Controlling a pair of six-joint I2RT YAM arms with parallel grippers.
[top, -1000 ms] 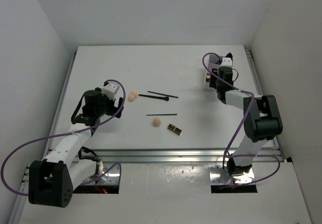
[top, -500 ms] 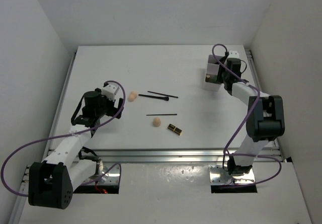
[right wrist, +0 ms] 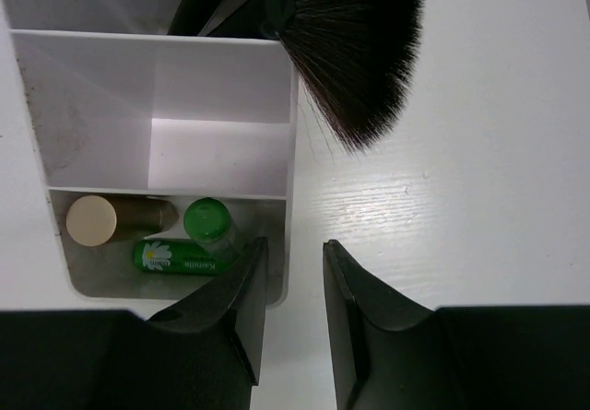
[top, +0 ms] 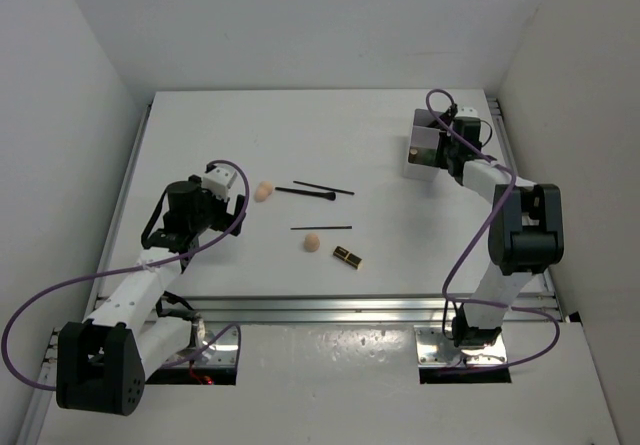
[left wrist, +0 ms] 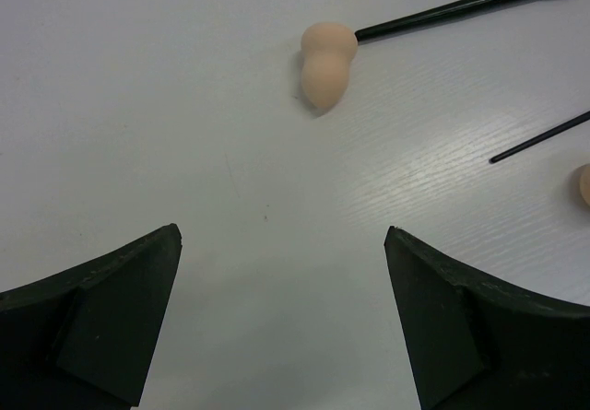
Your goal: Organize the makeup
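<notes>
Loose makeup lies mid-table: two peach sponges [top: 264, 191] [top: 312, 242], a black brush [top: 305, 193], two thin pencils [top: 325, 187] [top: 321, 228] and a black-gold lipstick [top: 348, 256]. My left gripper [top: 228, 203] is open and empty, left of the nearer sponge [left wrist: 327, 60], whose far end touches the brush handle [left wrist: 442, 12]. My right gripper [right wrist: 295, 244] is narrowly open, its fingers either side of the box's right wall [right wrist: 289, 152] without clamping it. The box [top: 425, 147] holds a copper tube [right wrist: 120, 218] and two green tubes [right wrist: 210, 221] [right wrist: 180, 256]. A fluffy brush head [right wrist: 355, 51] sticks out at its far right corner.
The box stands at the back right near the table's right rail [top: 505, 145]. White walls close in the table on the left, back and right. The box's middle compartment [right wrist: 217, 152] holds nothing.
My right gripper moved a little sideways over the box. The left arm and the loose items have not moved.
</notes>
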